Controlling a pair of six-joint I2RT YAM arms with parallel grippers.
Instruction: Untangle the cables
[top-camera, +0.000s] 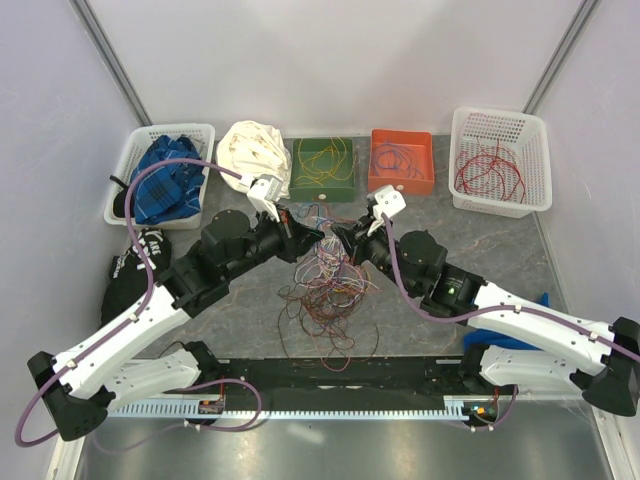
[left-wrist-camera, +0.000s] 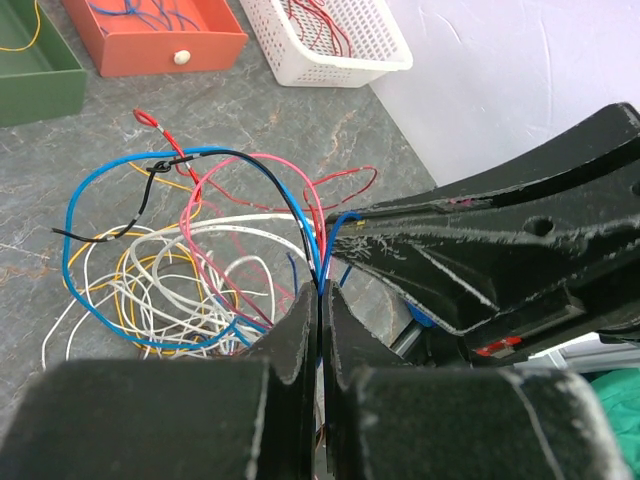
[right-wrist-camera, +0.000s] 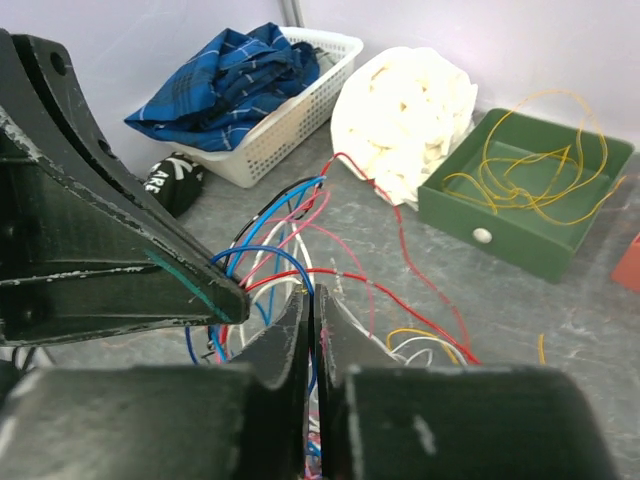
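The cables (top-camera: 325, 290) lie as a knotted heap of thin coloured wires on the grey table between the two arms. Above the heap's far end, my left gripper (top-camera: 306, 232) and right gripper (top-camera: 341, 238) meet tip to tip. In the left wrist view my left gripper (left-wrist-camera: 320, 292) is shut on a small bunch of blue, black and red strands rising from the cables (left-wrist-camera: 170, 270). The right wrist view has my right gripper (right-wrist-camera: 312, 297) shut on a blue strand of the cables (right-wrist-camera: 290, 240), right beside the left gripper's fingers (right-wrist-camera: 150, 270).
Along the back stand a white basket (top-camera: 128, 165) of blue cloth, a white cloth bundle (top-camera: 255, 155), a green tray (top-camera: 325, 192) with yellow wires, an orange tray (top-camera: 402, 182) with wires and a white basket (top-camera: 500, 205) of red wires. A black bag (top-camera: 135, 265) lies left.
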